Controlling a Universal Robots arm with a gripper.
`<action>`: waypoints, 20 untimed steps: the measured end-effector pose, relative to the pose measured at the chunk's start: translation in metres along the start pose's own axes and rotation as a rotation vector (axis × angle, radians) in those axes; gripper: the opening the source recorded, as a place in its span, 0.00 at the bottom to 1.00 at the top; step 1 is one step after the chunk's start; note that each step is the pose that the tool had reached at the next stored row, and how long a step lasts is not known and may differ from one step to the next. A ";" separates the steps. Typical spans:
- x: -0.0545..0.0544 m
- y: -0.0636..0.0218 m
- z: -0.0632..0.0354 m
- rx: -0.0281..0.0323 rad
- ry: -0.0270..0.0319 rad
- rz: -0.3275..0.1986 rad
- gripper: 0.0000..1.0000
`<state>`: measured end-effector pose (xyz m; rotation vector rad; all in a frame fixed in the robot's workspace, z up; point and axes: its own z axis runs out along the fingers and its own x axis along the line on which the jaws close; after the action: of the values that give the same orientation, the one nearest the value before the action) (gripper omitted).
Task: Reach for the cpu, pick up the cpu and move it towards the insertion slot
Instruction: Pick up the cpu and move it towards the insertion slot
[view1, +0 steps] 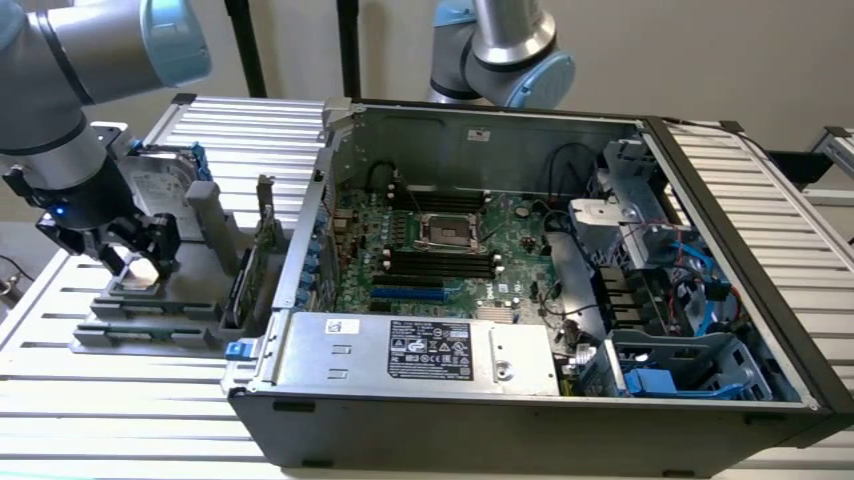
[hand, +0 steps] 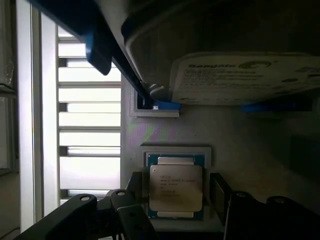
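**Gripper straddling the chip in its holder**

My black two-fingered gripper (view1: 138, 262) hangs at the exterior view's left, jaws apart and not yet clamped. The small square cpu with its silvery metal top (hand: 175, 187) lies flat in a grey tray directly between my fingers (hand: 137, 192). The shiny-framed insertion slot (view1: 447, 231) sits well apart, mid-frame inside the case.

place: likely robotics lab | evidence: opened computer case (view1: 534, 300), slatted metal bench (view1: 134, 400)

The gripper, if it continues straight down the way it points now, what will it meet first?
Most likely the cpu: it lies in its grey holder between the open gripper fingers. Remaining depth is unclear.
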<state>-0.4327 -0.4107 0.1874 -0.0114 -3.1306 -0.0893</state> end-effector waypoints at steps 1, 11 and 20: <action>0.000 0.0000 0.0001 0.0001 0.0001 0.000 0.65; 0.000 0.0000 0.0019 0.0029 -0.0001 0.000 0.65; 0.000 0.0000 0.0018 0.0030 0.0005 0.000 0.55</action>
<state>-0.4328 -0.4106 0.1856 -0.0116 -3.1302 -0.0847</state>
